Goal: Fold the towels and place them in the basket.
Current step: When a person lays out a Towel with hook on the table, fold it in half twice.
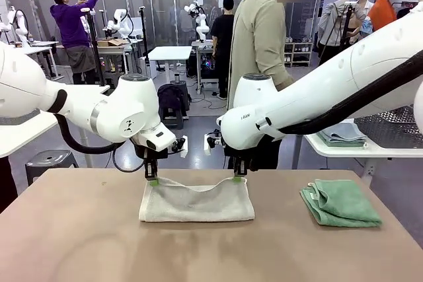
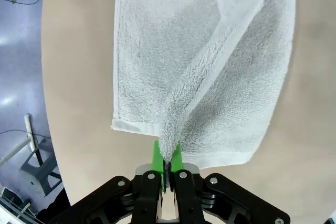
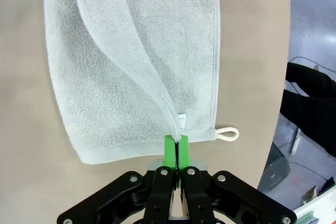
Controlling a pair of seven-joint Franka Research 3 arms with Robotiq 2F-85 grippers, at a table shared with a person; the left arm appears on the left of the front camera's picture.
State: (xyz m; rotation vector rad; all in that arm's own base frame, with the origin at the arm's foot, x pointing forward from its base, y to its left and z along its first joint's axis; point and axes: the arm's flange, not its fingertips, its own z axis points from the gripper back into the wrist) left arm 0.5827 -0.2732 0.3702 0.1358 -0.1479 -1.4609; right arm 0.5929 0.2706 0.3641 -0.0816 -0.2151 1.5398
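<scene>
At table centre: cream towel held for folding.
Left gripper and right gripper each clamp a far corner, probably to hold that edge level for a square fold; green towel lies folded alongside.

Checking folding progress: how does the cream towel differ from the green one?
The cream towel lies mid-table; the green towel lies toward the robot's right. The cream towel is pinched at two corners by the left gripper and right gripper; the green towel sits folded compact, untouched. Both rest on the table.
</scene>
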